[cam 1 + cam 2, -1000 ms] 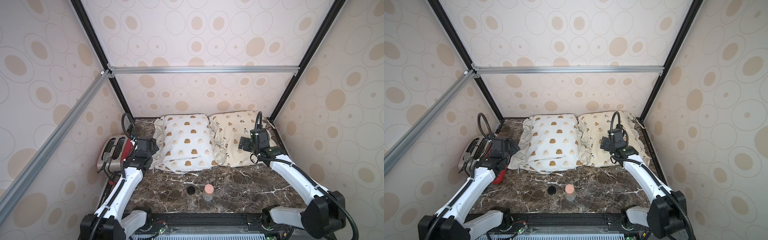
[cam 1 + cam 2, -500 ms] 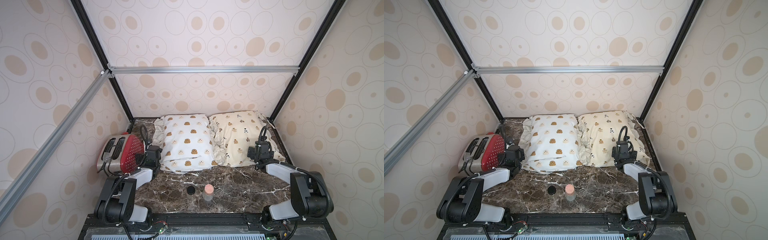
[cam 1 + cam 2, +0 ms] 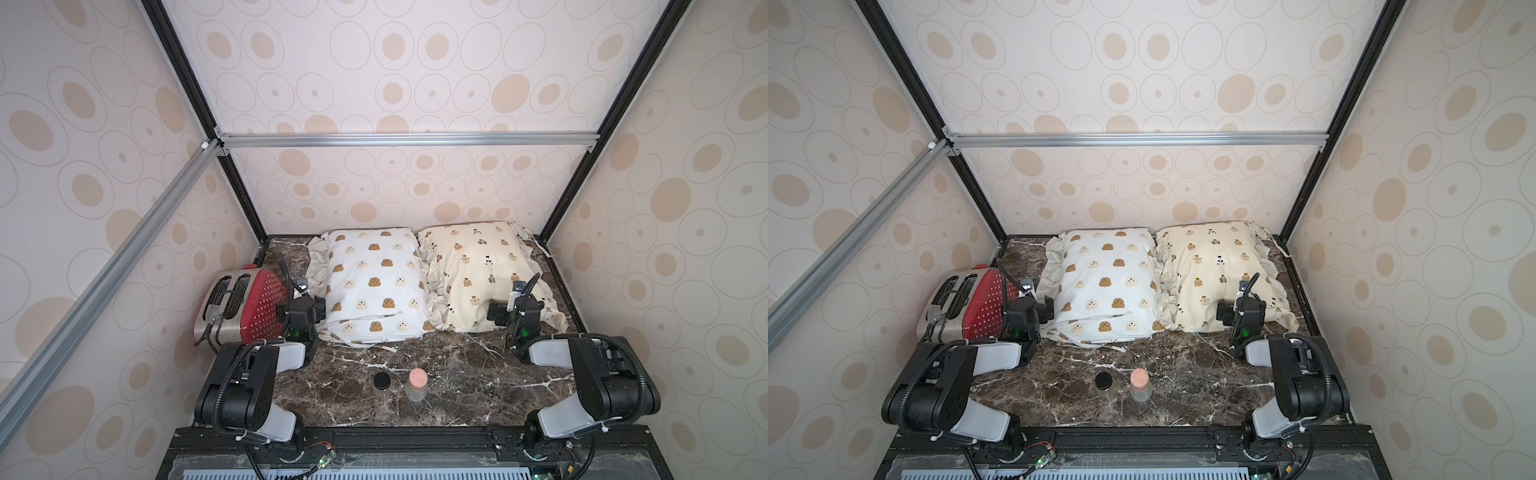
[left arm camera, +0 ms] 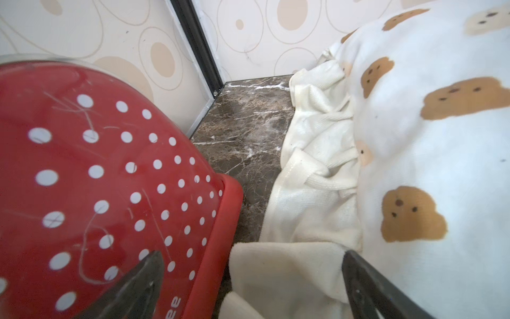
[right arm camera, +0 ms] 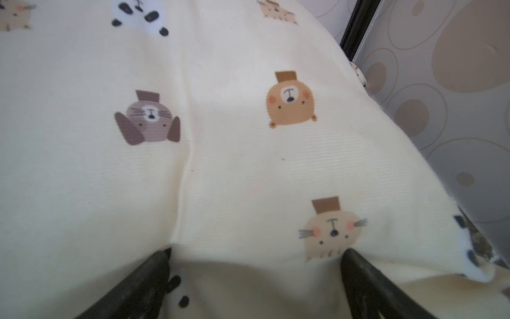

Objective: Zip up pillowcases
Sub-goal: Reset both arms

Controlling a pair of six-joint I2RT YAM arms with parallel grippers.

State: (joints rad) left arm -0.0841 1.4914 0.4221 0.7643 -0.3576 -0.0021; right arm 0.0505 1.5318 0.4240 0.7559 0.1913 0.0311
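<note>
Cotton-soft, light, floppy: white pillowcase (image 3: 374,282) and cream pillowcase (image 3: 473,270) will likely bunch. Left hand (image 4: 252,255), right hand (image 5: 256,251) both released — best grip the hem.

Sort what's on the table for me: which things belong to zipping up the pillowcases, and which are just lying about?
Part of the job:
- white pillowcase with brown and cream blobs
- cream pillowcase with small animal faces

Just lying about:
- red dotted toaster
- jar with black lid
- jar with pink stopper
</note>
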